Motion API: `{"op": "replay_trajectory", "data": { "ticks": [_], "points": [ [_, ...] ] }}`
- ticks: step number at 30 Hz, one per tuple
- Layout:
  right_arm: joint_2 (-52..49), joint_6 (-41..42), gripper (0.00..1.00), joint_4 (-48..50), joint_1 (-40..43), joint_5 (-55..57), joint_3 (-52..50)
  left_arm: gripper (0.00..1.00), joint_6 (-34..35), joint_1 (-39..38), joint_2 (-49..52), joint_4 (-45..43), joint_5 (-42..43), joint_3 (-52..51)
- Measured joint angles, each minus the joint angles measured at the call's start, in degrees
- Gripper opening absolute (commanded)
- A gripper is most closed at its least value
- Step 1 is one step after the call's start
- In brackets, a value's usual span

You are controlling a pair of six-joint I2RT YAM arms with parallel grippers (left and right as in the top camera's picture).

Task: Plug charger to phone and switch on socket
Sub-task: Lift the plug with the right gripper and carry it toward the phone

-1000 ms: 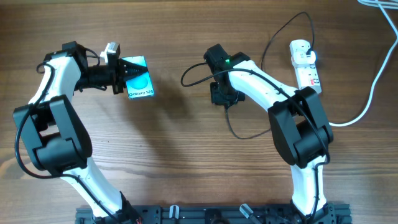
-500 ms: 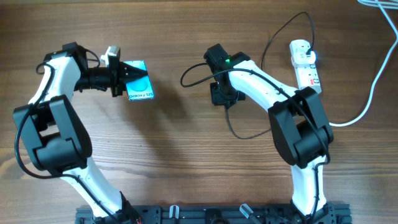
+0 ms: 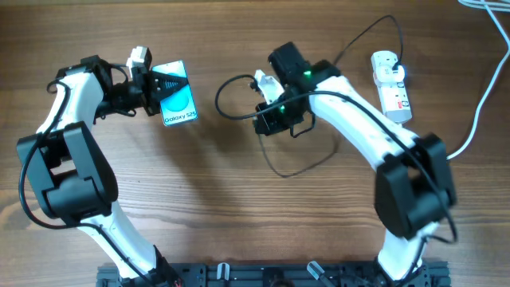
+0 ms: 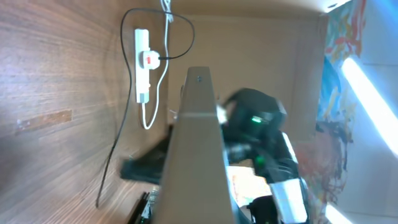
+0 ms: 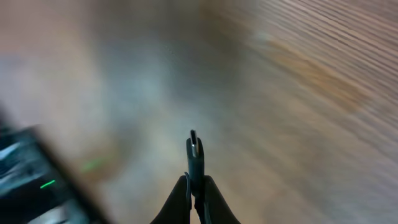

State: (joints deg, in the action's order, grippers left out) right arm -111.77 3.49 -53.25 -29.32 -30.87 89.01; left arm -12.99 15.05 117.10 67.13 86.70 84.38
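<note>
The phone (image 3: 180,104), teal screen up with "Galaxy" text, is held off the table at the upper left by my left gripper (image 3: 164,86), which is shut on its upper end. In the left wrist view the phone (image 4: 196,146) shows edge-on as a tan slab. My right gripper (image 3: 266,121) is shut on the plug tip (image 5: 194,148) of the charger, whose black cable (image 3: 280,171) loops over the table. The white adapter (image 3: 386,68) sits in the white socket strip (image 3: 398,102) at the upper right. The strip also shows in the left wrist view (image 4: 142,68).
A thick white cord (image 3: 478,112) runs from the socket strip off the upper right edge. My right arm's own black wire forms a loop (image 3: 217,102) between the phone and my right gripper. The right wrist view is motion-blurred, with wood grain behind the plug.
My right arm has swung left toward the phone with the plug tip, dragging the cable loop leftward. My left gripper has shifted the phone slightly up.
</note>
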Motion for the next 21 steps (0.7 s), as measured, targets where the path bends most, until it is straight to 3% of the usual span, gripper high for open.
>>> {"op": "replay_trajectory", "data": {
  "ticks": [10, 14, 18, 21],
  "points": [
    [3.48, -4.92, 0.04, -2.14, -1.77, -20.79, 0.0, 0.04, -1.55, -0.11, 0.0, 0.02, 0.48, 0.0],
    [3.48, -3.5, 0.04, 3.91, -4.87, -28.15, -0.07, 0.04, -1.55, -0.15, -0.02, 0.46, 0.57, 0.0],
    [3.48, 1.29, 0.04, 8.02, -6.49, -27.54, -0.07, 0.04, -1.55, -0.15, -0.02, 0.85, 0.72, 0.0],
    [3.48, 2.54, 0.04, 4.52, -6.23, -21.77, -0.15, 0.04, -1.55, -0.15, -0.02, 0.85, 0.87, 0.0]
  ]
}}
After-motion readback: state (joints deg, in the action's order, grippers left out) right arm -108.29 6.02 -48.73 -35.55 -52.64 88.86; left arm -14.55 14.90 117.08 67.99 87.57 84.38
